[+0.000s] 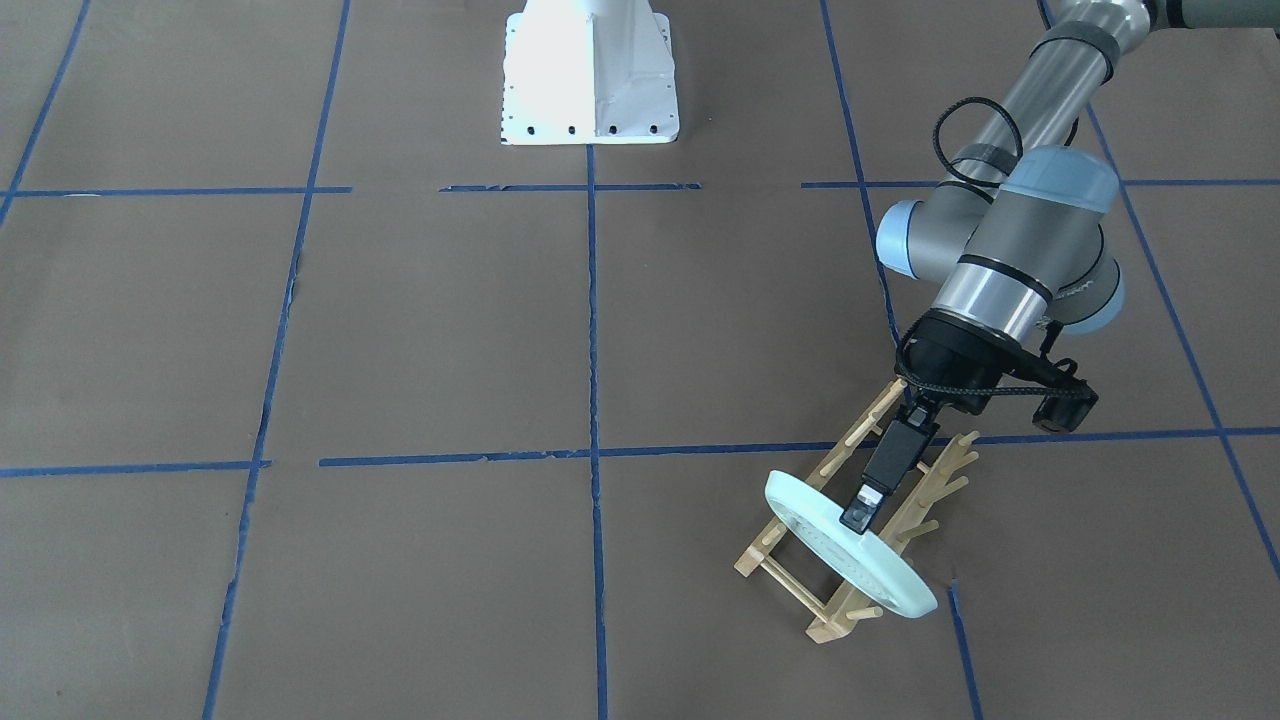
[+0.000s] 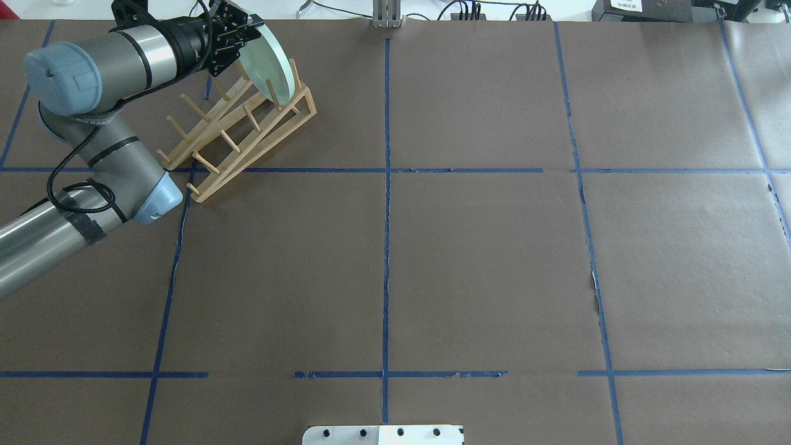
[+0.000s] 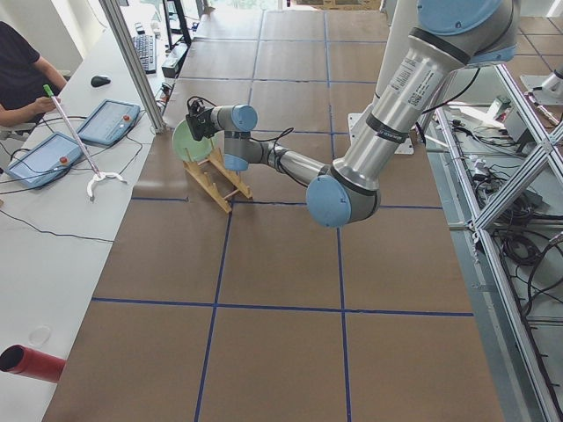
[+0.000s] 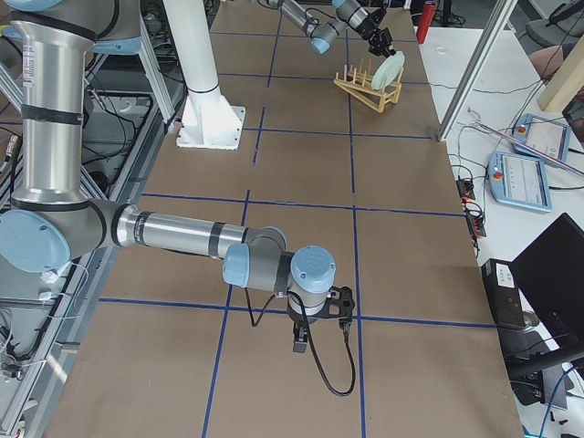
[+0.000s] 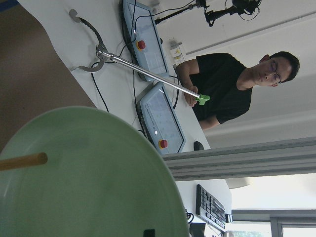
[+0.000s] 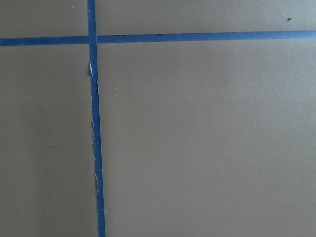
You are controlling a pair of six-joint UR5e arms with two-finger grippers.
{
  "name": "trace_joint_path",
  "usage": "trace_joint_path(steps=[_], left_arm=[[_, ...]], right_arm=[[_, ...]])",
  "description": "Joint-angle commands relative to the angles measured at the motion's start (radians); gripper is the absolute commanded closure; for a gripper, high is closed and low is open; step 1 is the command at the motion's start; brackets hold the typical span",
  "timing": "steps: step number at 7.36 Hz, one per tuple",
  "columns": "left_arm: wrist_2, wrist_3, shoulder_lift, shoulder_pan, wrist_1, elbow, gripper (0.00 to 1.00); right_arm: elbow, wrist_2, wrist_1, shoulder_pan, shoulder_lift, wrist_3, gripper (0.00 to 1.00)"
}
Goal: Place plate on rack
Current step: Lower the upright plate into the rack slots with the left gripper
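Observation:
The pale mint-green plate [image 1: 850,555] stands on edge, tilted, between the pegs at the far end of the light-wood rack [image 1: 835,620]. My left gripper [image 1: 862,508] is letting go of the plate's upper rim. In the overhead view the gripper [image 2: 238,43] is at the plate [image 2: 272,68] in the rack [image 2: 247,148]. The left wrist view shows the plate [image 5: 89,182] close up, with one peg [image 5: 22,161] in front of it. My right gripper [image 4: 299,345] hangs low over bare table far from the rack; I cannot tell if it is open or shut.
The table is brown paper with blue tape lines. The white robot base [image 1: 590,70] stands at the near middle edge. An operator [image 5: 232,84] sits beyond the far edge with tablets [image 5: 160,118] and a reach tool [image 5: 148,74]. A red cylinder [image 3: 35,362] lies on the side bench.

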Motion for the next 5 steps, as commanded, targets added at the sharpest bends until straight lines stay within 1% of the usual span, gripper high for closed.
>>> trace_joint_path(steps=[1, 3, 4, 5], left_arm=[[-0.009, 0.024, 0.003, -0.043, 0.058, -0.064, 0.0], [-0.03, 0.168, 0.006, -0.089, 0.258, -0.173, 0.0], [-0.152, 0.257, 0.056, -0.141, 0.331, -0.205, 0.0], [-0.306, 0.422, 0.143, -0.21, 0.392, -0.26, 0.0]], right_arm=[[0.0, 0.0, 0.0, 0.0, 0.0, 0.0, 0.0], [0.0, 0.0, 0.0, 0.0, 0.0, 0.0, 0.0], [0.0, 0.0, 0.0, 0.0, 0.0, 0.0, 0.0], [0.0, 0.0, 0.0, 0.0, 0.0, 0.0, 0.0]])
